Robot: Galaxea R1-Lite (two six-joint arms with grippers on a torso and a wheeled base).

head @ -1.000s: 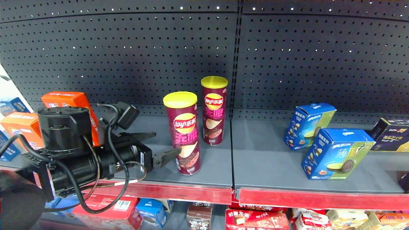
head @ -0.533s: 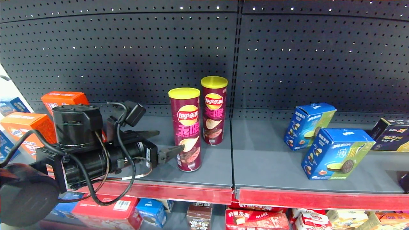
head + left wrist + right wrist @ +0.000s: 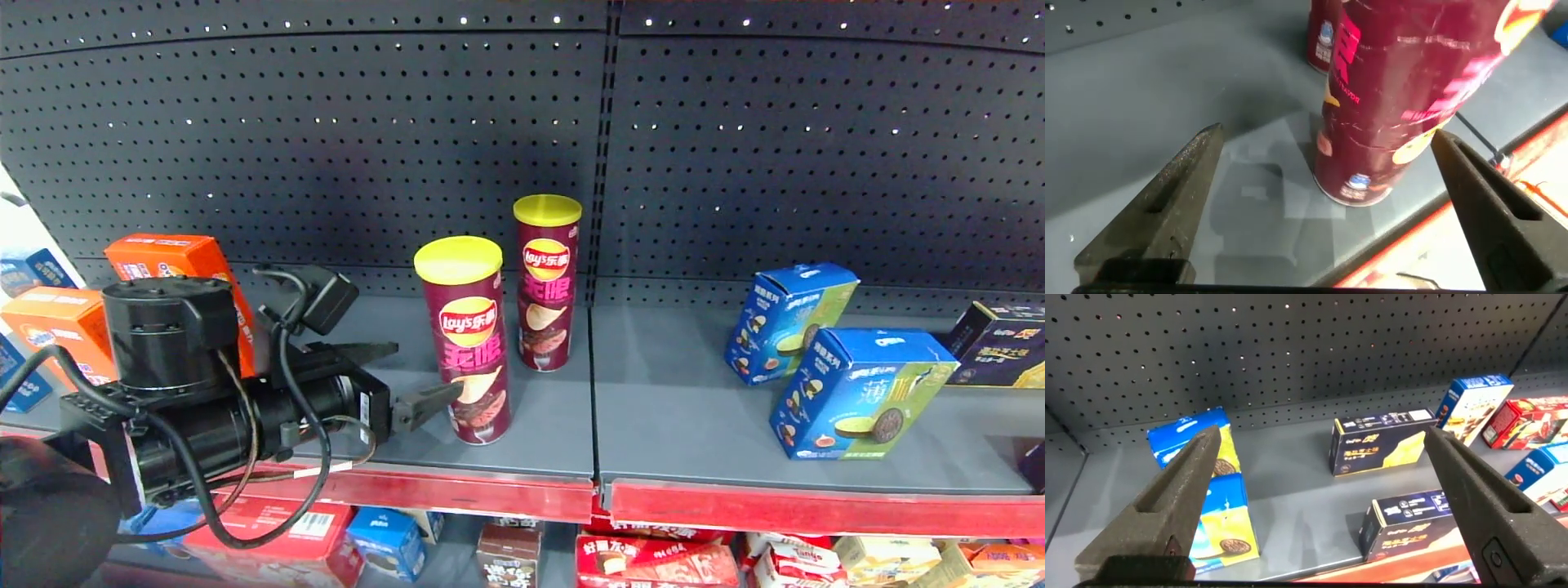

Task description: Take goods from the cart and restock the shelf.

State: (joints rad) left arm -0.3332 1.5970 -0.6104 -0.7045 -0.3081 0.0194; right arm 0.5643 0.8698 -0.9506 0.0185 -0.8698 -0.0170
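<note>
A maroon chip can with a yellow lid (image 3: 469, 343) stands near the front of the grey shelf (image 3: 686, 408), leaning a little to the left. A second, identical can (image 3: 545, 282) stands upright just behind it. My left gripper (image 3: 429, 369) is at the front can's left side, open, with the near fingertip (image 3: 455, 391) against the can's lower part. In the left wrist view the front can (image 3: 1404, 106) rises just beyond my open left gripper (image 3: 1327, 139). My right gripper (image 3: 1323, 441) is open with nothing in it, facing another stretch of shelf.
Orange boxes (image 3: 175, 261) stand at the shelf's left end and blue-green cookie boxes (image 3: 857, 392) to the right. Dark and yellow boxes (image 3: 1380, 445) lie ahead of the right gripper. The pegboard wall (image 3: 326, 147) closes the back, and a red rail (image 3: 490, 494) edges the front.
Half a second ago the left arm was further in and the front can stood upright, further back. The arm has drawn back left, and the can leans left, nearer the front.
</note>
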